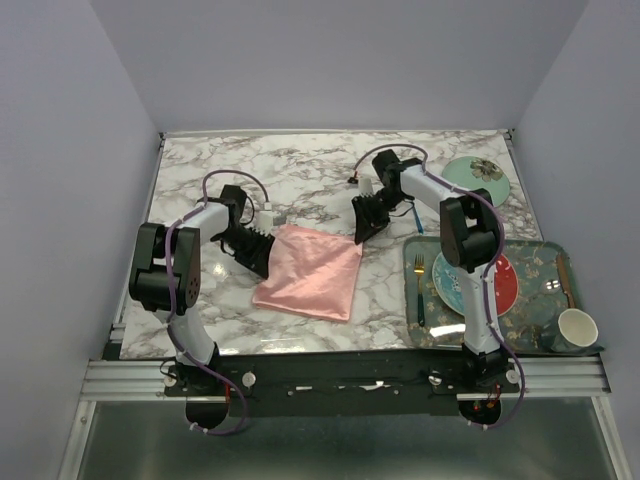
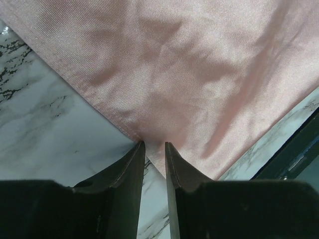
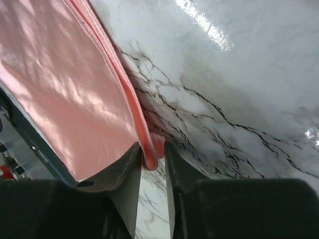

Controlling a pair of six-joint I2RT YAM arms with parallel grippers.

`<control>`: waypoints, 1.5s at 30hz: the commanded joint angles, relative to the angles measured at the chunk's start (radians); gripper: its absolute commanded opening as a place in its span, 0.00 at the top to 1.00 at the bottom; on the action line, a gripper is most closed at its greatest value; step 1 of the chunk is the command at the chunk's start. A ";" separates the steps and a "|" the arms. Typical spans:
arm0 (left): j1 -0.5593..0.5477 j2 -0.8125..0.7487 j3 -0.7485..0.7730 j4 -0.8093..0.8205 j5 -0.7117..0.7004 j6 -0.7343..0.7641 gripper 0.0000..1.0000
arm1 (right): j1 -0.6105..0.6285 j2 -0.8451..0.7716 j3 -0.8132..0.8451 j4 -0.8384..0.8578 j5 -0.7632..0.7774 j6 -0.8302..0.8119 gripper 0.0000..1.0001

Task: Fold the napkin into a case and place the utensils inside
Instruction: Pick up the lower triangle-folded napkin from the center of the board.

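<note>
The pink napkin (image 1: 308, 272) lies folded into a rectangle on the marble table (image 1: 300, 170). My left gripper (image 1: 262, 252) is at its left edge. In the left wrist view the jaws stand narrow, with the napkin's hem (image 2: 149, 134) running in between the fingertips (image 2: 138, 152). At the far right corner my right gripper (image 1: 362, 230) is closing on a doubled fold of the napkin (image 3: 152, 152), which bulges between its fingers. A copper spoon (image 1: 566, 280) lies on the tray's right side. A thin blue piece (image 1: 417, 224) by the right arm may be the dark blue fork.
A teal patterned tray (image 1: 530, 250) at the front right holds a plate (image 1: 500, 285), a teal-handled fork (image 1: 419, 290) with a gold head, and a cup (image 1: 577, 328). A pale green plate (image 1: 476, 180) sits at the back right.
</note>
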 commanded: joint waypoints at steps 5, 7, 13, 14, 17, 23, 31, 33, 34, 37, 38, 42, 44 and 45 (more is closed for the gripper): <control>0.009 0.017 -0.001 0.036 -0.032 -0.023 0.62 | -0.009 -0.025 -0.024 0.006 -0.011 -0.024 0.80; 0.017 0.015 0.002 0.039 -0.030 -0.033 0.60 | -0.009 -0.044 -0.038 0.023 -0.037 -0.023 0.85; 0.037 0.024 0.026 0.042 -0.012 -0.072 0.55 | -0.003 -0.101 -0.059 0.048 -0.074 -0.014 0.99; 0.039 0.026 0.028 0.044 -0.009 -0.078 0.54 | -0.001 -0.105 -0.068 0.051 -0.070 -0.018 0.99; 0.052 0.032 0.040 0.050 0.001 -0.104 0.52 | 0.008 -0.122 -0.082 0.057 -0.037 -0.029 0.99; 0.085 0.044 0.061 0.068 0.007 -0.142 0.50 | 0.063 -0.168 -0.107 0.083 0.064 -0.064 0.99; 0.150 0.070 0.100 0.081 0.013 -0.216 0.46 | 0.152 -0.233 -0.173 0.143 0.230 -0.129 0.99; 0.160 0.076 0.109 0.085 0.019 -0.227 0.45 | 0.180 -0.249 -0.185 0.160 0.253 -0.155 0.99; 0.167 0.081 0.112 0.087 0.020 -0.240 0.45 | 0.187 -0.254 -0.191 0.166 0.276 -0.164 0.99; 0.177 0.089 0.121 0.099 0.020 -0.263 0.44 | 0.223 -0.279 -0.222 0.198 0.313 -0.210 0.99; 0.184 0.087 0.121 0.105 0.020 -0.280 0.44 | 0.236 -0.286 -0.242 0.210 0.319 -0.230 0.99; 0.201 0.084 0.118 0.131 0.022 -0.316 0.43 | 0.267 -0.322 -0.282 0.278 0.344 -0.288 0.99; 0.206 0.083 0.118 0.130 0.046 -0.316 0.43 | 0.275 -0.335 -0.282 0.286 0.344 -0.311 0.99; 0.207 0.079 0.118 0.118 0.072 -0.297 0.44 | 0.278 -0.340 -0.285 0.298 0.344 -0.316 0.99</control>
